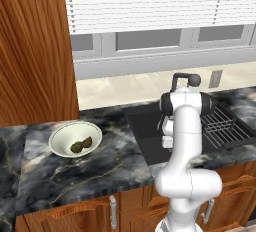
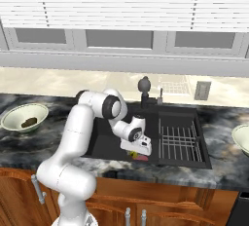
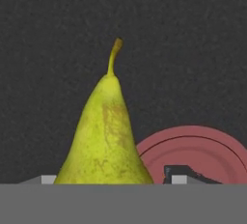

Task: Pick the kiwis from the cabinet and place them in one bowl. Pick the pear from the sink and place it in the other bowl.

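Marble counter (image 1: 75, 171): bowl (image 1: 75, 138) w/ kiwis (image 1: 81, 145), probably two.

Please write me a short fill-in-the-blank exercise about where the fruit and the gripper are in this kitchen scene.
1. The two kiwis lie together in one ____ on the counter.
2. The gripper is lowered into the black ____.
3. In the hand view, the yellow-green pear points its dark ____ toward the top of the picture.
4. Next to the pear lies a flat reddish-pink disc, on the pear's ____ side in the hand view.

Missing words: bowl; sink; stem; right
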